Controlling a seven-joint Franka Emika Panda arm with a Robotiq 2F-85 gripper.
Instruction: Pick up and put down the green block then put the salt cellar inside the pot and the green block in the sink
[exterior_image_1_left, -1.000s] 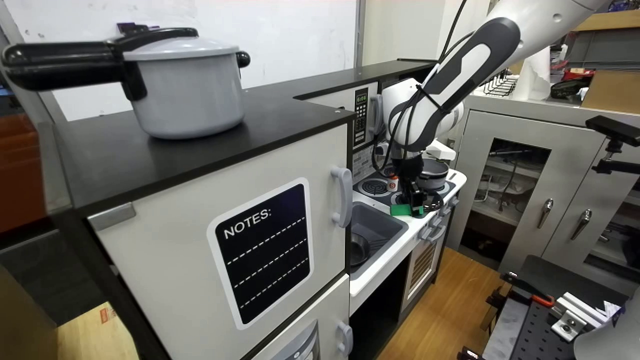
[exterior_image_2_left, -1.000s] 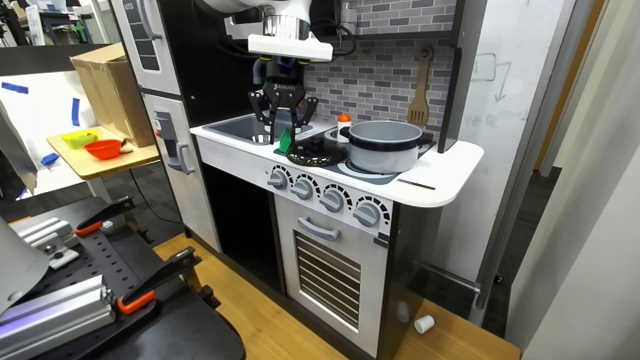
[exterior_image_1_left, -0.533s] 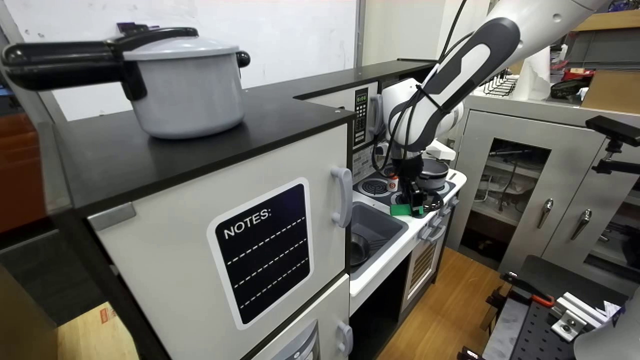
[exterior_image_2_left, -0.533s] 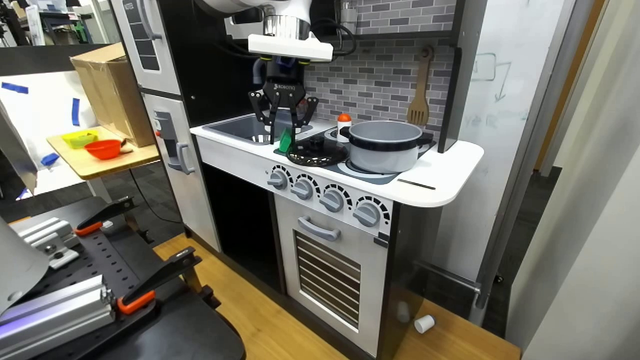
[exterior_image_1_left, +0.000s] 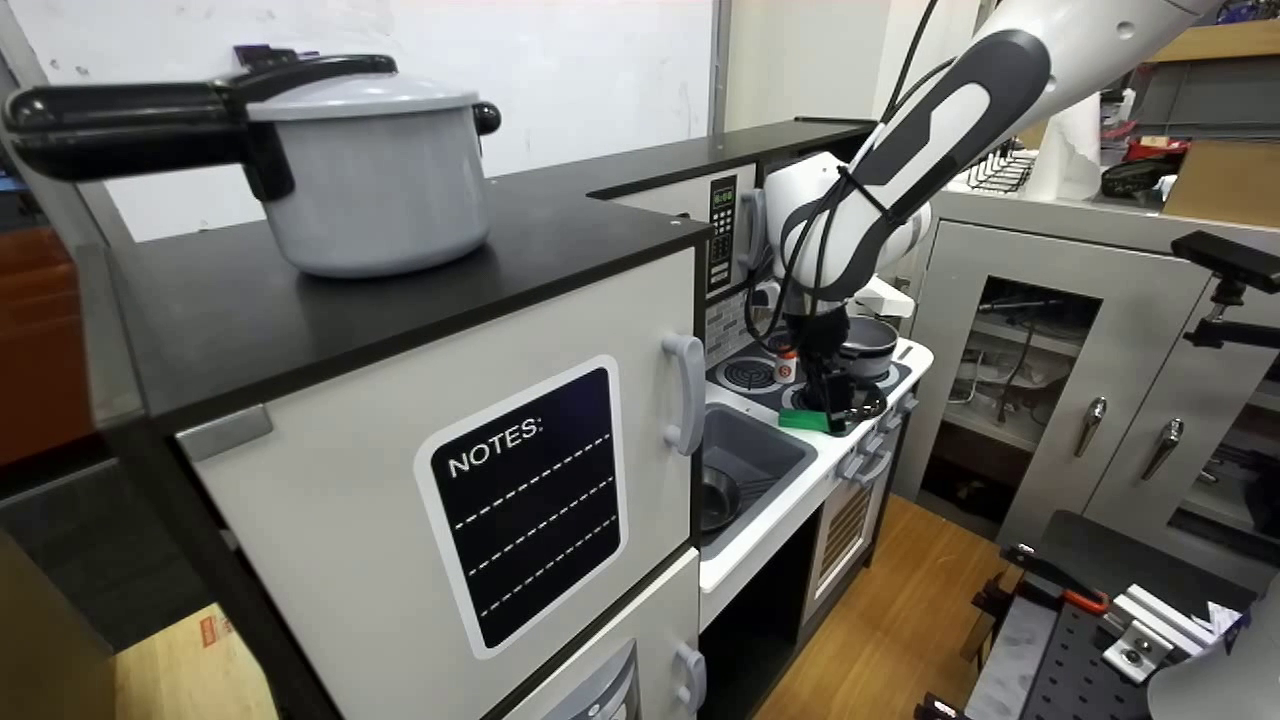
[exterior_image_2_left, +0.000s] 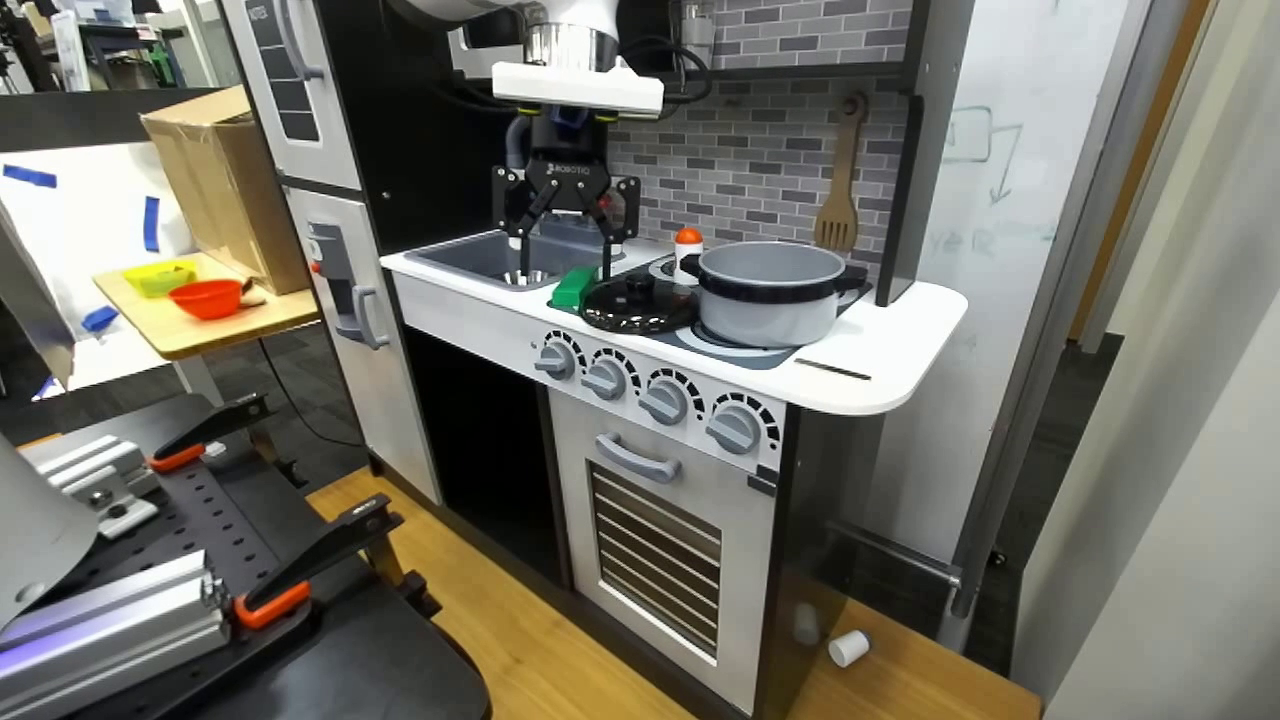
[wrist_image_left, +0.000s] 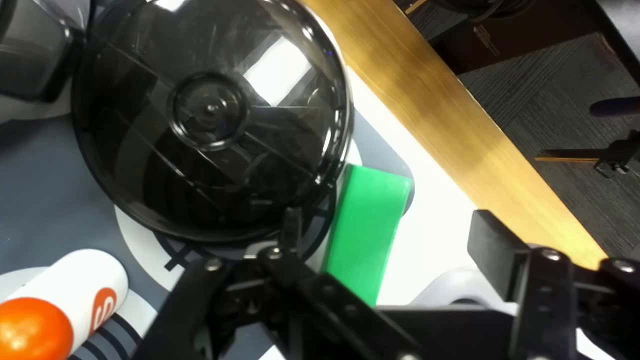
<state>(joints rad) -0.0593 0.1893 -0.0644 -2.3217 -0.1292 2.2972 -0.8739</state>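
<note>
The block (wrist_image_left: 372, 225) lay on the table (exterior_image_2_left: 900, 345) just beside the lid (wrist_image_left: 215, 115), on the side toward the sink (exterior_image_1_left: 765, 438). The fingers (wrist_image_left: 497, 252) stood well apart, released; in the wrist view the block lay between them, nearer the finger by the lid. Contact between that finger and the block could not be determined. The salt cellar (exterior_image_2_left: 688, 258) stood upright near the lid, behind it in an exterior view. The pot (exterior_image_2_left: 768, 318) stood just beside the lid, opposite the block.

Wooden spatula (exterior_image_2_left: 842, 175) against brick-patterned backsplash (exterior_image_2_left: 745, 172), red bowl (exterior_image_2_left: 205, 299) beside yellow container (exterior_image_2_left: 160, 279), cardboard box (exterior_image_2_left: 222, 190) near them
</note>
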